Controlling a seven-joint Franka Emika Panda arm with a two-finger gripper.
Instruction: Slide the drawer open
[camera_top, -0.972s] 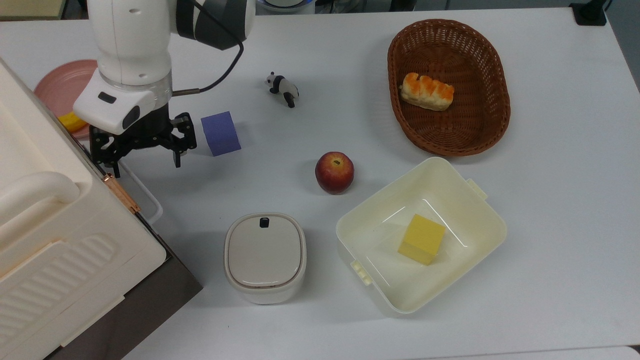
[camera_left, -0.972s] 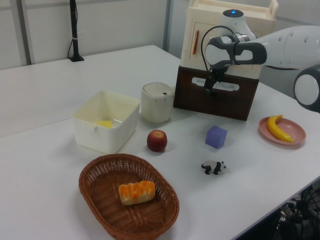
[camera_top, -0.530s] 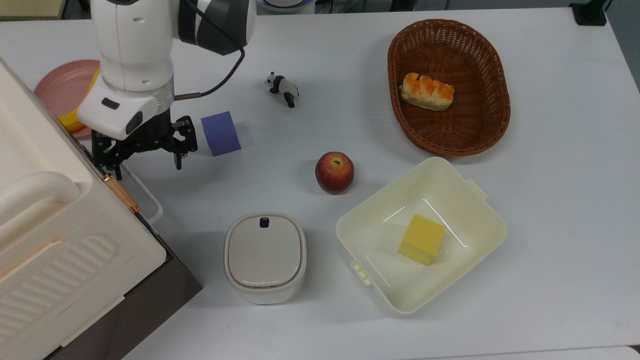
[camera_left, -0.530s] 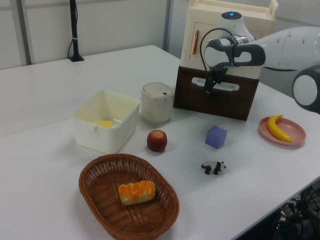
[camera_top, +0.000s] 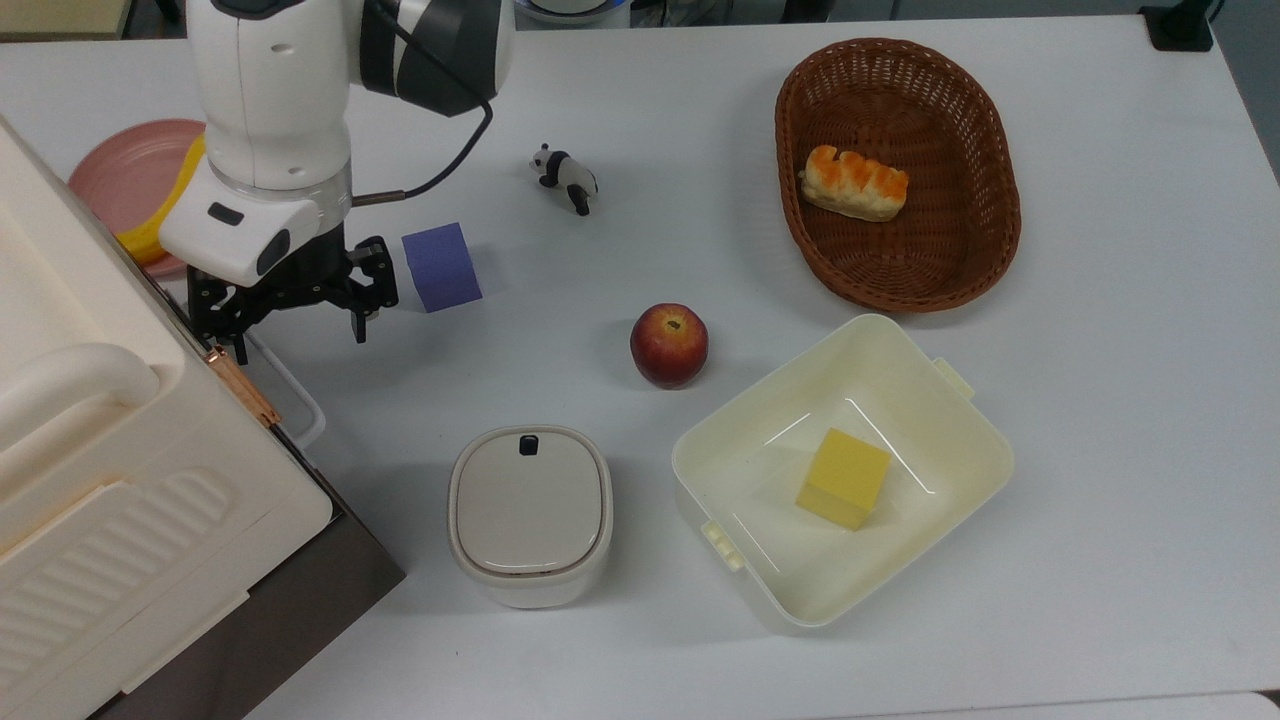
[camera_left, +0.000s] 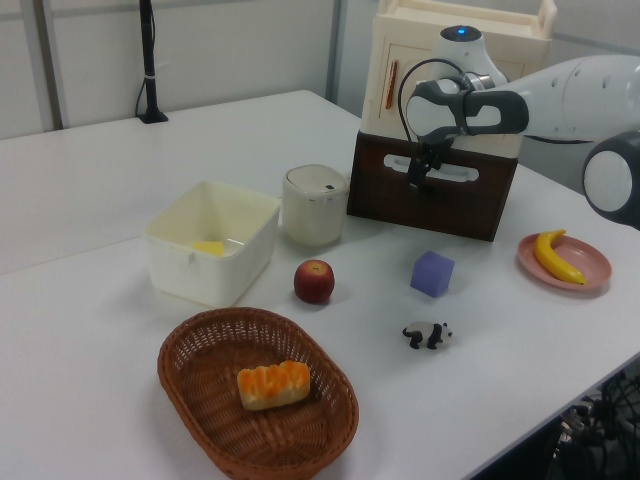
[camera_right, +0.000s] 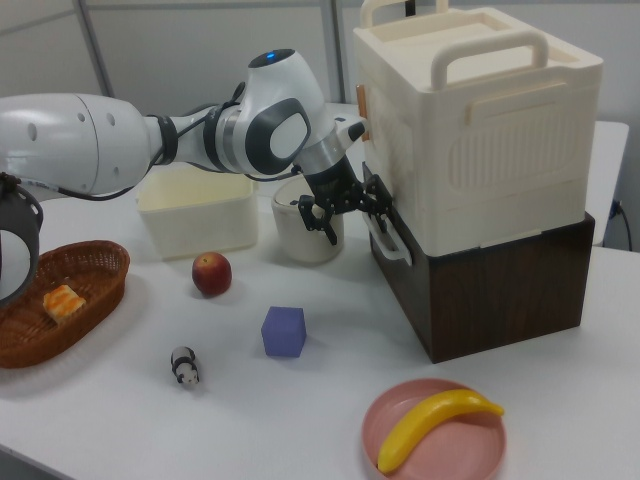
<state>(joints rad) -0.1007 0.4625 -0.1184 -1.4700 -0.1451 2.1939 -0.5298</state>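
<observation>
At the drawer's (camera_top: 310, 600) front, I see my gripper (camera_top: 298, 338) released, its two fingers spread wide and holding nothing. It hangs toward the end of the white loop handle (camera_top: 300, 400) nearer the lidded canister (camera_top: 529, 515). One finger is close against the cabinet (camera_top: 100, 480) corner by the copper latch (camera_top: 243, 387), the other out over the table (camera_top: 1100, 400). From the right view the fingers sit just above and in front of the handle; I cannot tell whether either touches it.

Ahead of the drawer front the table is bare for a fair stretch. A purple cube (camera_top: 441, 266) stands just beside the outer finger, and the canister sits near one end of the front panel. A pink plate (camera_top: 120, 175) with a banana (camera_top: 150, 240) lies beside the drawer's flank, behind the arm.

Under the cream cabinet, the drawer shows a dark brown front panel, and its handle juts forward. The panel looks close to flush with the wooden base, so I read it as shut.
</observation>
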